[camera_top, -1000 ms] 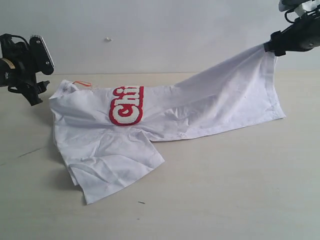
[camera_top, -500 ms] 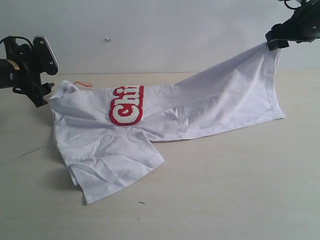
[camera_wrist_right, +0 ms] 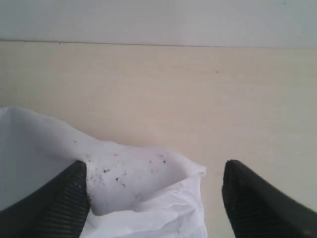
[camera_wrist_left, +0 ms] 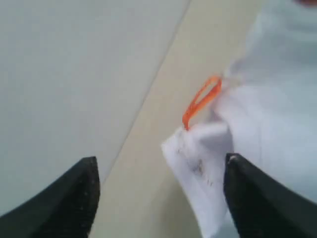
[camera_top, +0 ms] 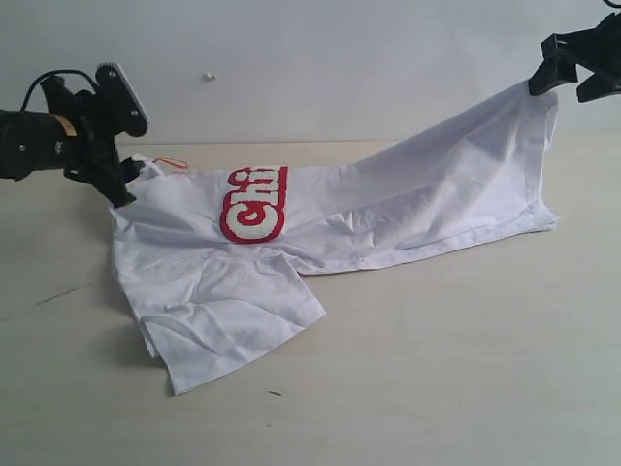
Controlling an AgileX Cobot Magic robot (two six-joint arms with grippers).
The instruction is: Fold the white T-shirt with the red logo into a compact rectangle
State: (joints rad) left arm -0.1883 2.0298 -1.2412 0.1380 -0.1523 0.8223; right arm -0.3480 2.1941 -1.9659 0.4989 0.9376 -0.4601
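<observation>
soft, even, fairly bright light from above. the white t-shirt (camera_top: 194, 282) throws a faint shadow on the table (camera_top: 437, 369) at its 7 o'clock edge. left wrist view is smeared with blur; right wrist view sharper.

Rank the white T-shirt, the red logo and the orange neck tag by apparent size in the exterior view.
1. white T-shirt, largest by far
2. red logo
3. orange neck tag, clearly smallest

The exterior camera looks low across the table (camera_top: 437, 388) at the whole shirt (camera_top: 408, 209), whose ends the wrist cameras see close-up between the left fingers (camera_wrist_left: 257, 198) and right fingers (camera_wrist_right: 64, 203).
</observation>
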